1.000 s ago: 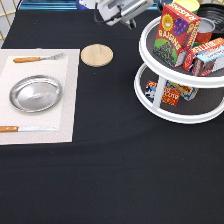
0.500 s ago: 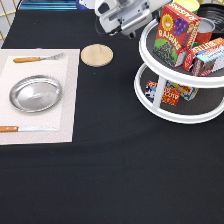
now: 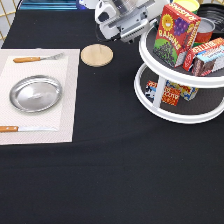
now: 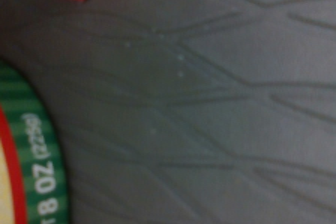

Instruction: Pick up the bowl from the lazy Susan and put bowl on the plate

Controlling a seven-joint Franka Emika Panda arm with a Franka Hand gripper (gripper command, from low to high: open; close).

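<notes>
The white two-tier lazy Susan stands at the exterior view's right. A glossy black edge that looks like the bowl shows at the back of its upper tier, mostly cut off by the frame and hidden by boxes. The silver plate lies empty on a pale placemat at the left. My gripper hovers at the top, just left of the upper tier's rim. The wrist view shows a dark grey ribbed surface and a green-edged label close up.
The upper tier holds a red raisin box, a can and more boxes; a box lies on the lower tier. A wooden coaster sits between the placemat and the turntable. A fork and a knife flank the plate.
My gripper has shifted slightly down in the exterior view, closer to the turntable's upper tier. Nothing else has moved.
</notes>
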